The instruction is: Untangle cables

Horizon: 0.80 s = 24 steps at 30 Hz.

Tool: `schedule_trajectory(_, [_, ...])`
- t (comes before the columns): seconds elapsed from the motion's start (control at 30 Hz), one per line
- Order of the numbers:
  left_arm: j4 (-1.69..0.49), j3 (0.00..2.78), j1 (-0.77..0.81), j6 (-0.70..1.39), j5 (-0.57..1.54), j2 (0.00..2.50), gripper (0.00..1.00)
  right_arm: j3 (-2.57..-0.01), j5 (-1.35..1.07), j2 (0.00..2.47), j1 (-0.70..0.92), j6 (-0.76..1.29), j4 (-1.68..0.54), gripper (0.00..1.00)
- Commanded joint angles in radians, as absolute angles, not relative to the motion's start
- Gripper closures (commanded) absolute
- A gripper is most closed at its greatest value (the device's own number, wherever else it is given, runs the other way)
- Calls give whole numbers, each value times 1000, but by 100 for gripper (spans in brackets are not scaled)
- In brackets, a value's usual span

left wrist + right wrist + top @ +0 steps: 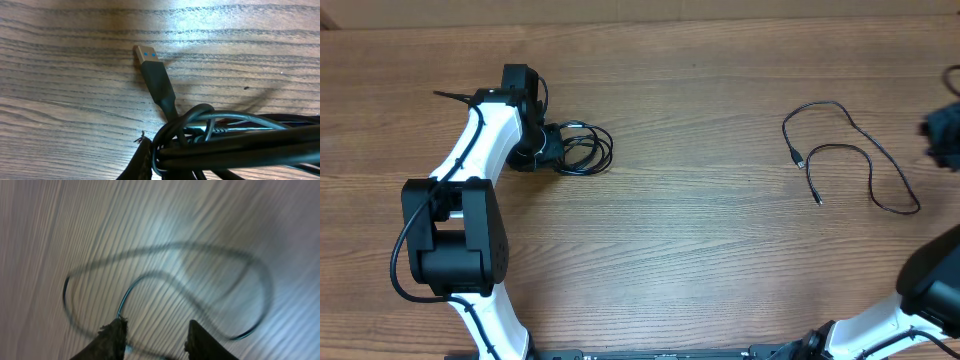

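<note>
Cable bundle [582,150]: coiled, left-centre of desk [700,250], at the tip of the L gripper [545,150]. L gripper is closed and, as far as the L wrist view shows, pinches strands of the bundle at the bottom of the frame. One USB-A plug [147,54] sticks out of the coil and lies flat on the desk. Its cord runs back into a knot of overlapping loops.

Loose cable [837,104]: right side of desk, well apart from the bundle. It lies in one open curve with both small plug ends free. No crossings with other cords are visible.

R gripper [156,342]: fingers parted, above the loose cable, nothing seen clamped. R wrist view is blurred, so contact at the very bottom edge can't be confirmed.

Step in hand (est.): one cable is separated and laid out. The rest of the bundle is not yet sorted.

Next move, reqs:
1. L gripper acts as anchor on the coil, no slack given.
2. R arm crosses to the bundle and approaches the USB-A plug or its cord just behind the moulding.
3. Pull along the plug axis, away from the knot, and check that the loops slide and do not cinch.
</note>
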<state>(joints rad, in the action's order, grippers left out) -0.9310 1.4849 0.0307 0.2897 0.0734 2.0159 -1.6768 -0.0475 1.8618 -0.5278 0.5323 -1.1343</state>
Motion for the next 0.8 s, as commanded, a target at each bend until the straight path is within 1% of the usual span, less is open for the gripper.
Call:
schedule_trajectory(0.0, [-928, 1474, 20, 303, 87, 2009, 94, -1608, -81, 1848, -420, 453, -1105, 55])
schedule_trajectory(0.1, [-928, 1474, 20, 298, 142, 2009, 93, -1551, -61, 1848, -339, 411, -1050, 50])
schedule_trajectory(0.27, [-930, 1474, 20, 284, 208, 2009, 94, -1452, 52, 1850, -239, 404, -925, 45])
schedule_trajectory(0.33, [-930, 1474, 21, 284, 211, 2009, 94, -1388, 51, 1850, -209, 342, -831, 44])
schedule_trajectory(0.53, [-929, 1474, 21, 284, 211, 2009, 95, -1269, 51, 1853, -194, 336, -703, 44])
schedule_trajectory(0.67, [-926, 1474, 21, 284, 211, 2009, 95, -1196, -86, 1854, -187, 339, -646, 45])
schedule_trajectory(0.77, [-919, 1474, 21, 285, 211, 2009, 95, -1160, -99, 1856, -175, 339, -588, 45])
